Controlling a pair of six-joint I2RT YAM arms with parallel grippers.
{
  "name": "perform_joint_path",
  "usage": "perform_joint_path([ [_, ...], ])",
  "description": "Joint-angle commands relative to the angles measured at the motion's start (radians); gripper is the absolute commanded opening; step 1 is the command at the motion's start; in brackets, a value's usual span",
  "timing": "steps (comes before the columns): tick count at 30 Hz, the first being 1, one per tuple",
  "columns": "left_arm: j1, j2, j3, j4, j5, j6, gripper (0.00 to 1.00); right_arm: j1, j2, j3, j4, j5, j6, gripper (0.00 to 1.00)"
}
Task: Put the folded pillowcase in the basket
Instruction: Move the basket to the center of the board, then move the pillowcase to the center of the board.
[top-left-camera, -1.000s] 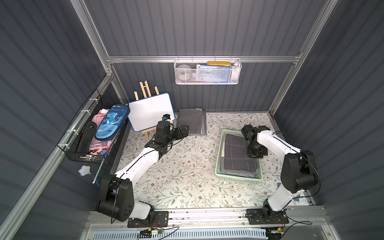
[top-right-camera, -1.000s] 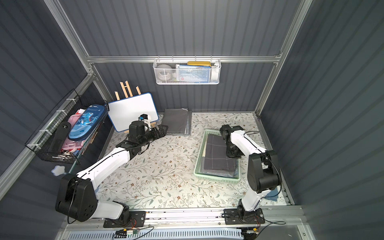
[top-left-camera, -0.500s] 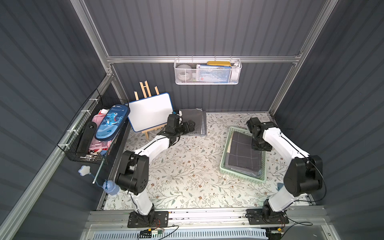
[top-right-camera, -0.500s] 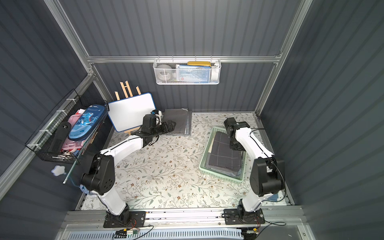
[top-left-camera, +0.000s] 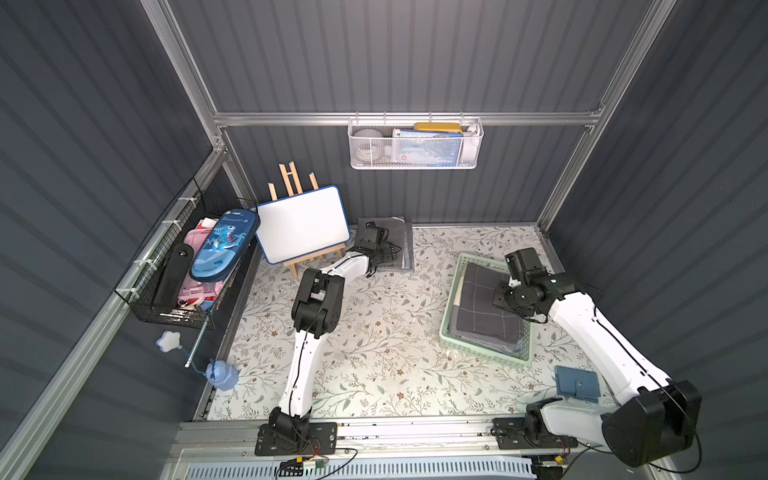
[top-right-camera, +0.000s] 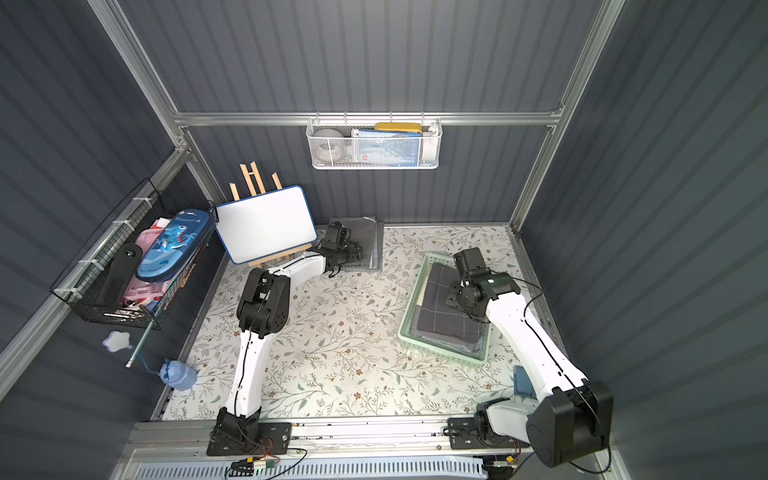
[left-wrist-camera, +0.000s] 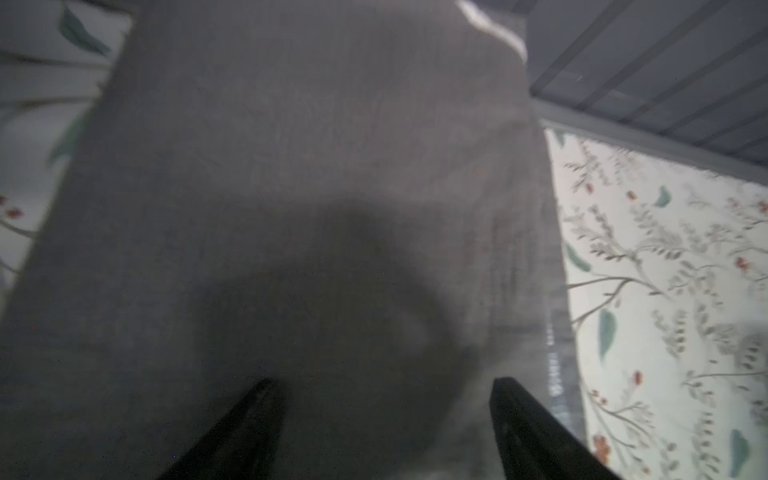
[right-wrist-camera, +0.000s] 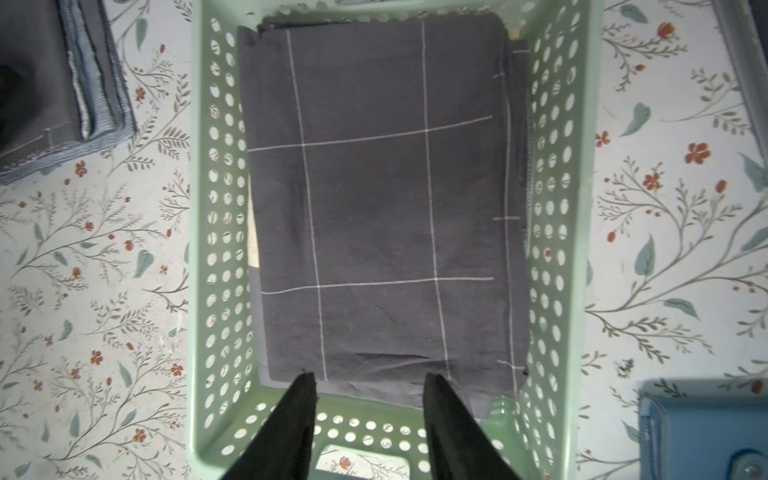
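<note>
The blue pencil case (top-left-camera: 222, 245) in the black wire basket (top-left-camera: 166, 318) has a word that looks like "Dinosaur"; the labels in the white mesh basket (top-left-camera: 415, 162) are too small to read. The left gripper (left-wrist-camera: 382, 382) hangs over the grey folded pillowcase (left-wrist-camera: 311, 145) by the back wall, fingers wide apart and holding nothing, but that picture is blurry. The right gripper (right-wrist-camera: 370, 378) is loose too, fingers apart over one short end of the mint-green basket (right-wrist-camera: 199, 249), where a dark checked cloth (right-wrist-camera: 374, 208) hides what lies under it, and a blue wallet (right-wrist-camera: 706, 432) is cut off at the corner.
</note>
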Motion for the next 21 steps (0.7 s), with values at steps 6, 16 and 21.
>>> perform_joint_path([
  [6,-0.105,-0.009,-0.166,-0.165,0.035,-0.019,0.45,0.001,-0.1,-0.032,0.038,-0.05,0.005,0.47],
  [16,-0.283,-0.394,-0.771,-0.03,0.202,-0.305,0.47,0.005,-0.166,-0.033,0.026,-0.178,0.007,0.46],
  [21,-0.478,-0.542,-0.888,-0.121,0.146,-0.509,0.52,0.071,-0.198,-0.07,0.056,-0.224,0.044,0.46],
])
